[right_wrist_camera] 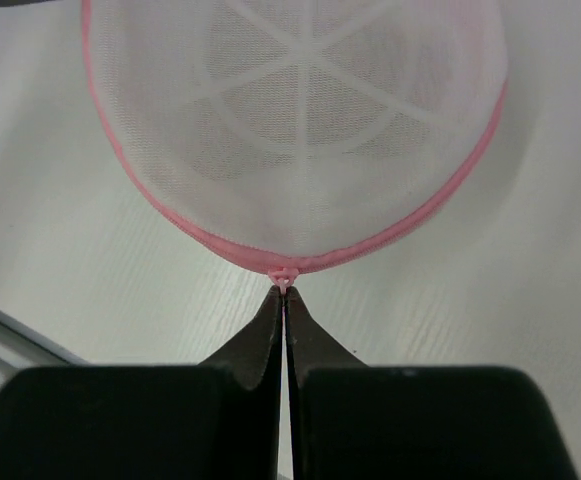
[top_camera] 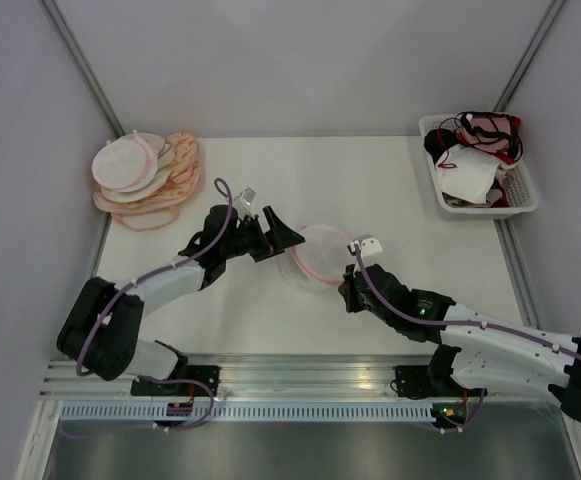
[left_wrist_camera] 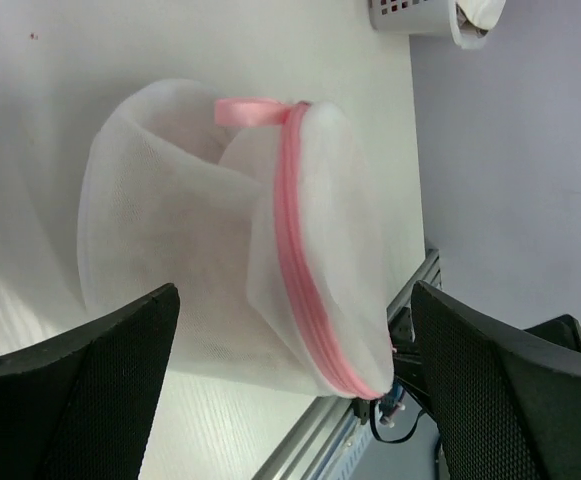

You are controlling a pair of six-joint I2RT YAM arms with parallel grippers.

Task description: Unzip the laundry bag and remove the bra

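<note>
White matte tabletop [top_camera: 370,180], rectangular, faint fine grain seen close up in right wrist view. Pale grey-lilac wall panels on three sides: back panel [top_camera: 300,60], left panel [top_camera: 20,200], right panel [top_camera: 580,120]. Slim aluminium corner posts [top_camera: 81,65] [top_camera: 527,55] where panels meet. Ribbed aluminium rail [top_camera: 300,365] along near table edge; white slotted strip [top_camera: 320,411] below it; dark grey glossy surface [top_camera: 320,450] at bottom. Light soft, even, from above; shadows faint.

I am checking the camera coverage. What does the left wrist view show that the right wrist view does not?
Left wrist only: a pink ribbon loop, the basket corner, the open left claw. Both: the right claw shut on the zip pull, partly hidden in left wrist view; the laundry bag on the table.
</note>
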